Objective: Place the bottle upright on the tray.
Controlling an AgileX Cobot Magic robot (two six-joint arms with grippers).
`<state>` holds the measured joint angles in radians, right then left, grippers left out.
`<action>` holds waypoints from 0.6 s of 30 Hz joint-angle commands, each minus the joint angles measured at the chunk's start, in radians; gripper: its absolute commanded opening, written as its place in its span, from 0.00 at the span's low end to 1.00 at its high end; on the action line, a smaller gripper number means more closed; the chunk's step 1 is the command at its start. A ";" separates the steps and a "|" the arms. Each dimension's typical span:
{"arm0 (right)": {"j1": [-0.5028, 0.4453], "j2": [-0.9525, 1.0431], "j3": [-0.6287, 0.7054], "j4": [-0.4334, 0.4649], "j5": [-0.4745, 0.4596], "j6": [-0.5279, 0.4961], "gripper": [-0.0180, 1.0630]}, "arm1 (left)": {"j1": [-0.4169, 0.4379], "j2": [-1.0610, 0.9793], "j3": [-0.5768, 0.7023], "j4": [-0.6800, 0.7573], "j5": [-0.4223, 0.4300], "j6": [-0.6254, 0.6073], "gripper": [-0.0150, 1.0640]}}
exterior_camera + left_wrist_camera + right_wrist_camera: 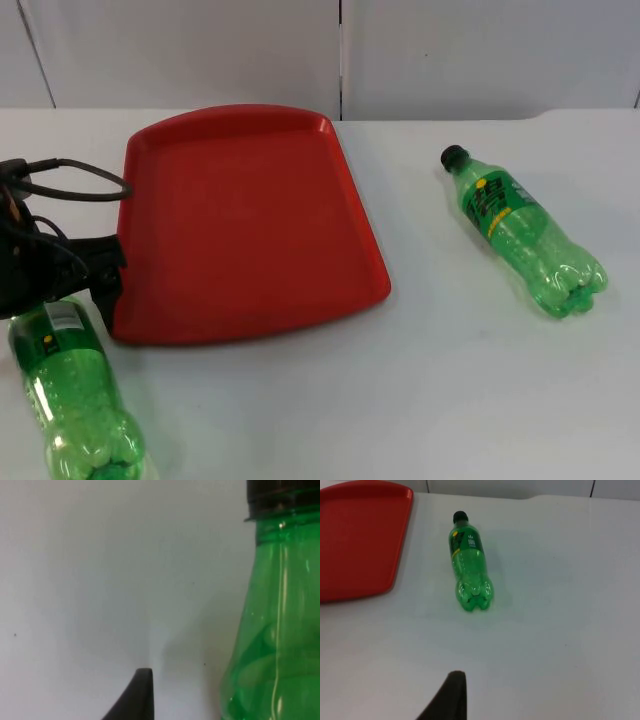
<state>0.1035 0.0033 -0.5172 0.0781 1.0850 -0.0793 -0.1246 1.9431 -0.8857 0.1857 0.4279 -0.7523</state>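
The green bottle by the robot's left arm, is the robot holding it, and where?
No. The left gripper sits at the neck end of the near green bottle, and its fingers are open. The other green bottle lies untouched.

Red tray (250, 220) sits flat on the white desk (450, 380), shallow-rimmed, rounded corners, nothing on it. Off to its right, well apart, a green plastic bottle (524, 233) lies on its side, black cap pointing toward the far wall, yellow-and-green label facing up. Another green bottle (75, 395) just off the tray's near left corner, also down on its side, white label showing, black cap (282, 497) on.
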 commanded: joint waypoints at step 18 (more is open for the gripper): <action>-0.002 -0.003 0.000 0.002 -0.006 0.001 0.98 | -0.005 0.013 0.043 0.024 -0.049 -0.004 0.99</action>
<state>0.1035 0.0033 -0.5172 0.0781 1.0850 -0.0793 -0.1246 1.9457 -0.8472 0.2166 0.3929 -0.7523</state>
